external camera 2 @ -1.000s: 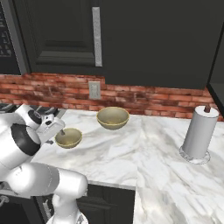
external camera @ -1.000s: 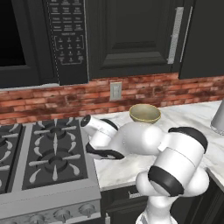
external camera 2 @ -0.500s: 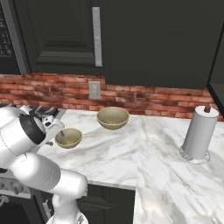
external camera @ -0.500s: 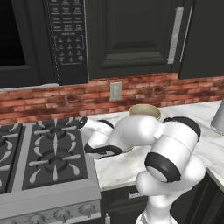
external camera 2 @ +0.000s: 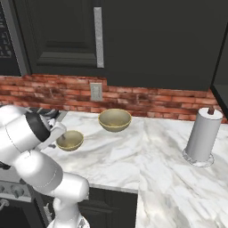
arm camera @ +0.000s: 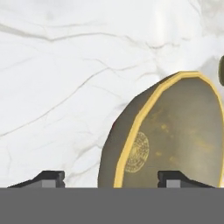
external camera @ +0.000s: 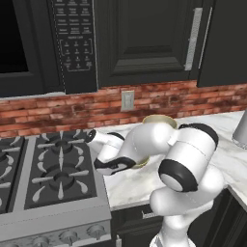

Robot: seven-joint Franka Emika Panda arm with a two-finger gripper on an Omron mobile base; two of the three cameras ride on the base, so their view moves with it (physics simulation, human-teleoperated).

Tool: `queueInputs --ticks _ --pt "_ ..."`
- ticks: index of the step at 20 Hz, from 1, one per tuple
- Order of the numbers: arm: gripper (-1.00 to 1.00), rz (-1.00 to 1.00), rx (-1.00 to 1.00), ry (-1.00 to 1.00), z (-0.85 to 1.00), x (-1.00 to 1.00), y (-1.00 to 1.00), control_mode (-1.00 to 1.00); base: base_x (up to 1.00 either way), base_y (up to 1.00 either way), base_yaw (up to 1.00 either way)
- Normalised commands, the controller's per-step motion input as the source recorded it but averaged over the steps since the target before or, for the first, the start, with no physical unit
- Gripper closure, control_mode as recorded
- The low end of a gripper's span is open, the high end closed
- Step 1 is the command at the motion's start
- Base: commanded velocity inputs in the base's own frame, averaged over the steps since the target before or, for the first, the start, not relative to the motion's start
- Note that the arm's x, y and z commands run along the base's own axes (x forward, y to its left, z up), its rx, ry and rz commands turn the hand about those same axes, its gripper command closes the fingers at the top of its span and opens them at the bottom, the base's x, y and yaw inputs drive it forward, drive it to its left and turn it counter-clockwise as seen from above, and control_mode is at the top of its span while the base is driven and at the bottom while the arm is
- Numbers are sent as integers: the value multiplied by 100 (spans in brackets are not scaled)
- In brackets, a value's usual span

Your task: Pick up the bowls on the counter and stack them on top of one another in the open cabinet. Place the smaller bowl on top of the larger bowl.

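Hovering over the counter, the gripper is wide apart, with the smaller bowl's rim between its fingertips.

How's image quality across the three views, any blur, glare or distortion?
Left base view: sharp, flat rendered light, the arm hides most of the smaller bowl. Right base view: crisp, no visible shadows under either bowl, faint sheen on the counter. Hand view: smaller bowl looks stretched into an oval by the close angle, counter veins soft, no glare.
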Motion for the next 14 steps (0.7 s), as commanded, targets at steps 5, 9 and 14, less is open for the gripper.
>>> queueInputs --ticks 5,9,14 --pt "100 0 0 0 -5 10 0 -100 0 0 0" --pt "100 0 0 0 -6 8 0 -100 0 0 0" --pt "100 0 0 0 0 2 -6 -100 0 0 0"
